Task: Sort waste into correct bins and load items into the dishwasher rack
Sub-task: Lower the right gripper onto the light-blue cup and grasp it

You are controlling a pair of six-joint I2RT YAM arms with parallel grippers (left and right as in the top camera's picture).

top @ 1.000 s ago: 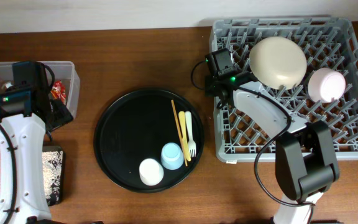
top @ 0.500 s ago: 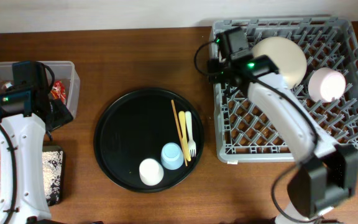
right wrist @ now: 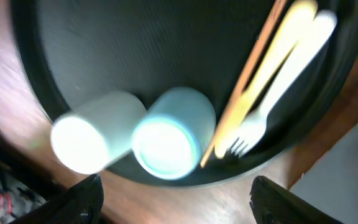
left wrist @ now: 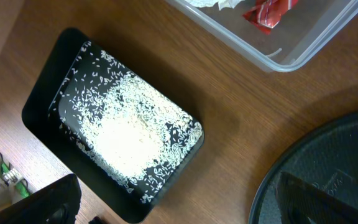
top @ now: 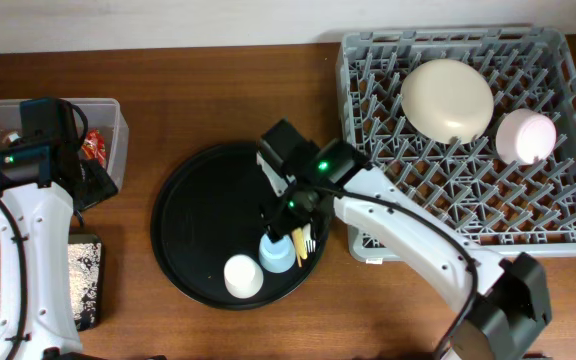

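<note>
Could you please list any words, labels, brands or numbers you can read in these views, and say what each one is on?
None can be read.
The red wrapper in the clear tub may carry print, but it is too small and cut off to read.
Nothing else shows any lettering.

Right wrist view blurred, left wrist view cropped.
The light-blue cup (right wrist: 169, 134), white cup (right wrist: 89, 140) and cream fork-like utensil (right wrist: 297, 62) are rendered as soft smears; the clear plastic rectangular tub (left wrist: 319, 31) and small red crinkled wrapper (left wrist: 269, 11) are cut off at the top edge.
</note>
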